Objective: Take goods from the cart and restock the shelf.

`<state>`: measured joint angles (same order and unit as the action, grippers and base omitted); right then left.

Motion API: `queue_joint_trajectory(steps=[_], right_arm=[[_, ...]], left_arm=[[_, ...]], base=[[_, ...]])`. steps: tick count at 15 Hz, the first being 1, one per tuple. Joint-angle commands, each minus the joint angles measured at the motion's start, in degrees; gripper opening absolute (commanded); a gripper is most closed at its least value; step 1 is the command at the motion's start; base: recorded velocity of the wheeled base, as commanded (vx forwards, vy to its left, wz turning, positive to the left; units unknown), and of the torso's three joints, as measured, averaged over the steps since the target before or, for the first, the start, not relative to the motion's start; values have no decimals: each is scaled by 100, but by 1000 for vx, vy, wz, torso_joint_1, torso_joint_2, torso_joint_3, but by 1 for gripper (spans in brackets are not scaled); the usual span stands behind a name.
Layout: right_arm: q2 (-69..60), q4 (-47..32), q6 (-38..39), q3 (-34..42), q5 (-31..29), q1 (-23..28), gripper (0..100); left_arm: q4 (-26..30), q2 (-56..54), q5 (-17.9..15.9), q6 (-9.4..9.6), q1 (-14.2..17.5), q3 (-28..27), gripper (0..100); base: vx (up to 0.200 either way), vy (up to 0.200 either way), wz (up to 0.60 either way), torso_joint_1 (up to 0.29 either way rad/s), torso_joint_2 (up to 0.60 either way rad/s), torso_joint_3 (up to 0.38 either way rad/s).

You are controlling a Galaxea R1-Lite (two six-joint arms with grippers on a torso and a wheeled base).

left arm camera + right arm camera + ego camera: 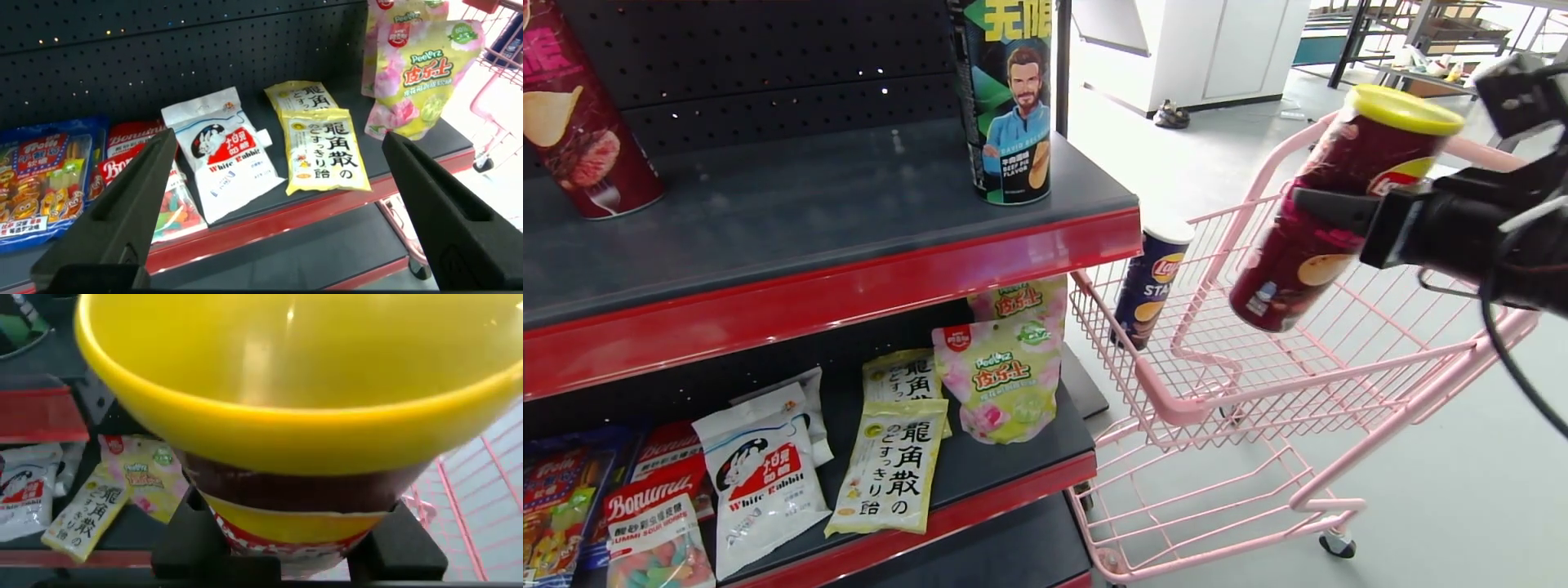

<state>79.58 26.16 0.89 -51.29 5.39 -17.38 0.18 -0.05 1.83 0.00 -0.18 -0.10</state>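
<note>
Head view: your right gripper (1333, 214) clamps a yellow-lidded maroon chip can (1297, 271) over the pink wire cart (1176, 402). Next, stand it upright on the dark upper shelf (809, 196); your left gripper (279, 139) gapes empty.

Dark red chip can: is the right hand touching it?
Touching. The right wrist view shows the right hand with fingers pressed against both sides of the dark red chip can.

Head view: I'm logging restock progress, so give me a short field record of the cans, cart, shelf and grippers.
held can: maroon, yellow lid, tilted, over the cart
right gripper: shut on the held can
cart: pink, one blue can inside, near the shelf side
upper shelf: maroon can at left, dark can at right, bare shelf between them
left gripper: open, before the lower shelf and its candy bags
</note>
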Motion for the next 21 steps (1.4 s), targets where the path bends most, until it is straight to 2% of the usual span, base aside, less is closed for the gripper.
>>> queue_joint_trajectory(steps=[1, 3, 4, 6, 8, 13, 21], right_arm=[[-2412, -2071, -186, 409, -486, -2, 0], [-3528, -3047, -247, 1024, -653, -2, 0], [-4442, -3565, -265, 1604, -820, 227, 0], [-5348, -3961, -265, 2114, -855, 578, 0], [-5708, -4541, -300, 2290, -1084, 675, 0], [-5787, -4646, -370, 2325, -1180, 692, 0], [-5559, -4594, -546, 2114, -1163, 666, 0]], left_arm=[[-1, 5, 2, 0, 1, 1, 100], [-1, 5, 2, 0, 1, 1, 100], [-1, 5, 2, 0, 1, 1, 100], [-1, 5, 2, -9, 1, 1, 100], [8, 5, -7, -9, 1, 1, 100], [8, 5, -7, 0, 1, 1, 100], [8, 5, -7, 0, 1, 1, 100]], base=[[0, 0, 0, 0, 0, 0], [0, 0, 0, 0, 0, 0], [0, 0, 0, 0, 0, 0], [0, 0, 0, 0, 0, 0], [0, 0, 0, 0, 0, 0], [0, 0, 0, 9, -41, -35], [0, 0, 0, 109, -455, -345]])
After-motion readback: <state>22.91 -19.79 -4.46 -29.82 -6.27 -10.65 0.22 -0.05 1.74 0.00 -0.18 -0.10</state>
